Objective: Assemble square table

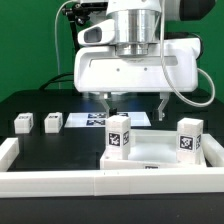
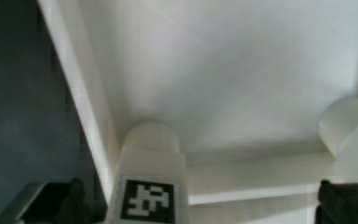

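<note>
Exterior view shows me the gripper hanging over the slab, jaws spread wide and holding nothing. The slab lies at about five o'clock in the frame. A first leg stands upright on it near centre, and a second leg at three o'clock. Two loose legs sit at nine o'clock, well apart from it. Wrist view gives me the slab's pale face.

No readable text, only black-and-white tags on legs and marker board.
</note>
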`<state>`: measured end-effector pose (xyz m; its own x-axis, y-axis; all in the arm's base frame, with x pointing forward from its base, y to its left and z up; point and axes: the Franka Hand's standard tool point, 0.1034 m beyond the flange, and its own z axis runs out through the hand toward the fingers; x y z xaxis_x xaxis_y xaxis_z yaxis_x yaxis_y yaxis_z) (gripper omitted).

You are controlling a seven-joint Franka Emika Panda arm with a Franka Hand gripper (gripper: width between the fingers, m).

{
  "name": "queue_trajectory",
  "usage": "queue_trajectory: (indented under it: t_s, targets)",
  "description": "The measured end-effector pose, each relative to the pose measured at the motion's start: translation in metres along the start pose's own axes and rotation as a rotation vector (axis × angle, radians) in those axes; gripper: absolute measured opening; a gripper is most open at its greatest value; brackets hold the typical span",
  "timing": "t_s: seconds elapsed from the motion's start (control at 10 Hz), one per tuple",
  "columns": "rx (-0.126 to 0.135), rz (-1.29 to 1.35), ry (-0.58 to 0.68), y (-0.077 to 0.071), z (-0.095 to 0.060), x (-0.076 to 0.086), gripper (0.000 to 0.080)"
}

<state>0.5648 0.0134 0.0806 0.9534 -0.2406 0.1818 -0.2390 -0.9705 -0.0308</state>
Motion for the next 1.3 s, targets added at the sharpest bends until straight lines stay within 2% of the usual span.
queue_trajectory:
  t_s: [0.2, 0.4, 0.5, 0.6, 0.7, 0.8, 1.3]
  targets:
    - [-0.006, -0.107, 0.0, 0.002, 0.0, 0.001, 0.0649]
    - [-0.006, -0.092, -0.002, 0.003, 0.0, 0.001, 0.0649]
    - [-0.004, -0.08, -0.024, 0.009, 0.002, -0.002, 0.0649]
    - [0.011, -0.054, -0.093, 0.017, 0.002, -0.008, 0.0649]
    - [0.041, -0.01, -0.158, 0.025, -0.002, -0.009, 0.0649]
    - [0.048, 0.035, -0.184, 0.03, -0.003, -0.009, 0.0649]
    - [0.041, 0.06, -0.193, 0.03, 0.0, -0.012, 0.0649]
